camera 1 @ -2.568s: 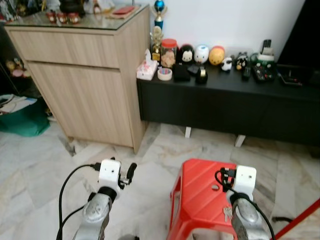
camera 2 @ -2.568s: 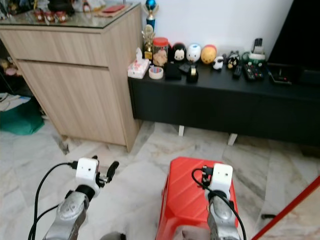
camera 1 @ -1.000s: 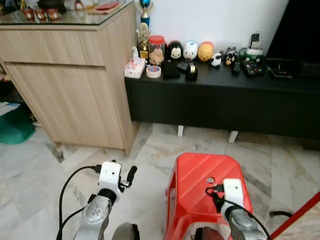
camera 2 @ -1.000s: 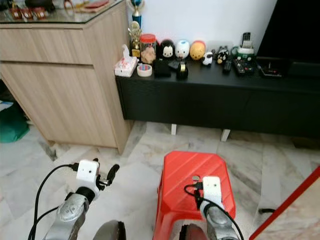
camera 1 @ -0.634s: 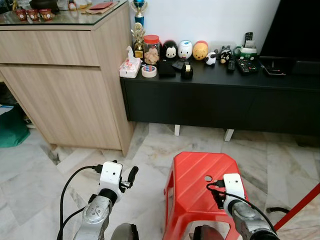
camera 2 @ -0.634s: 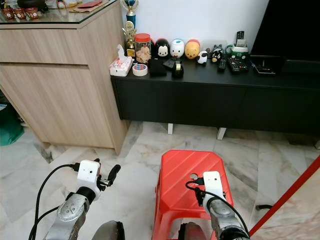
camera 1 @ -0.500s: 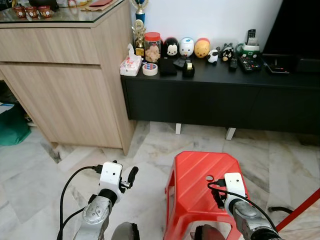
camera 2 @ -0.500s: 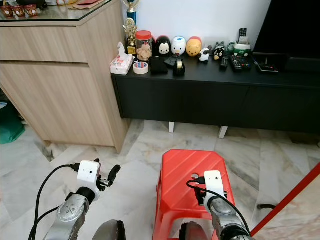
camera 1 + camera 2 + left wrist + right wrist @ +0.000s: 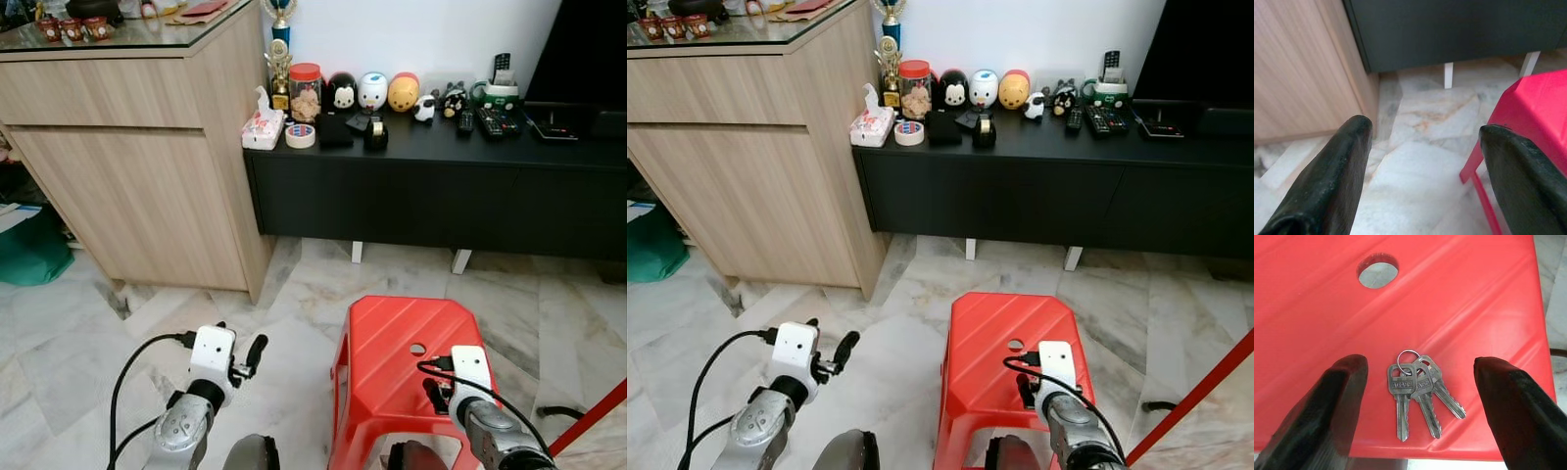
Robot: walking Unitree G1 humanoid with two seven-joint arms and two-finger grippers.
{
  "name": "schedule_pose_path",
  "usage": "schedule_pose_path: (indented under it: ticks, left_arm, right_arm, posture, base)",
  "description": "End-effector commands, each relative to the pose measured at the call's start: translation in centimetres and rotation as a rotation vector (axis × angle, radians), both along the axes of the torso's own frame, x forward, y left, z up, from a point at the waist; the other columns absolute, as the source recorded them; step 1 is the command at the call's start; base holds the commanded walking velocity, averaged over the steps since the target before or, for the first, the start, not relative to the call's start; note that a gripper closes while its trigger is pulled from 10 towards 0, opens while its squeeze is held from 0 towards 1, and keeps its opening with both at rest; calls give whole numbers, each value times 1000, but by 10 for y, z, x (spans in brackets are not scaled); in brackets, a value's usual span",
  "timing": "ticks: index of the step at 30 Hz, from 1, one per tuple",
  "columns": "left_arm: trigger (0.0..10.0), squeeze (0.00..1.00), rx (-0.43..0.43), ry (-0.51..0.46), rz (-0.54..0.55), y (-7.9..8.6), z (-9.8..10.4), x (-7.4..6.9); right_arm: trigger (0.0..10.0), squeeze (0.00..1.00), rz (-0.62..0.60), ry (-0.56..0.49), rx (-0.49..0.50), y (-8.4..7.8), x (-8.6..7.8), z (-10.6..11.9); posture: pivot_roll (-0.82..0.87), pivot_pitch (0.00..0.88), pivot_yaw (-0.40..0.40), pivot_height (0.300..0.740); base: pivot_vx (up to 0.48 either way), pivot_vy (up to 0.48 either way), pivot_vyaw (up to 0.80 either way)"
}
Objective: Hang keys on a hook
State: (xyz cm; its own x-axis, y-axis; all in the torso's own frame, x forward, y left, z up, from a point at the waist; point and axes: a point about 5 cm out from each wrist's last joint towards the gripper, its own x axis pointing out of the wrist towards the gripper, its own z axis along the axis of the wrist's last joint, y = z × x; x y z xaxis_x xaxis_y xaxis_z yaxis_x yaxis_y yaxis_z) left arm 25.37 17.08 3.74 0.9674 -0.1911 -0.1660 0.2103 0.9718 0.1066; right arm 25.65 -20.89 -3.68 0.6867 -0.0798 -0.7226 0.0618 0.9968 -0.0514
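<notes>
The keys (image 9: 1419, 392) lie flat on the red stool (image 9: 392, 352), three on one small ring, near the front edge of the seat and below the round hole (image 9: 1377, 270) in it. The right tool (image 9: 1420, 418) hangs above them with its two black fingers spread wide, one on each side of the bunch, and it holds nothing. The step in hand, as I judge it, is to pick the keys up. To do it well, the tool should come straight down so that the fingers close across the key heads near the ring; the blades are thin and lie flat on smooth plastic, so they may slip away or slide over the edge. The left tool (image 9: 1425, 171) is also released and empty, above the marble floor (image 9: 78, 333) beside the stool. Ahead stand a wooden cabinet (image 9: 137, 147) and a low black surface (image 9: 441, 186) with small figures, a jar (image 9: 305, 90) and remote controls. I can see no hook here, so it must first be found.
</notes>
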Motion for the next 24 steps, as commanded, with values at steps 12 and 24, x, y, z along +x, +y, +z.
schedule_pose_path:
  ticks: [12, 24]
  left_arm:
    - [10000, 0, 19, 18, -14, 2, 5, -13]
    - [10000, 0, 21, 40, -6, 3, 7, -25]
  right_arm:
    - [10000, 0, -70, 60, 34, -5, -19, -13]
    - [0, 0, -82, 54, 34, -10, -18, -11]
  posture:
    - [87, 89, 66, 616]
    - [97, 120, 58, 616]
  base:
    - [0, 0, 0]
    - [0, 0, 0]
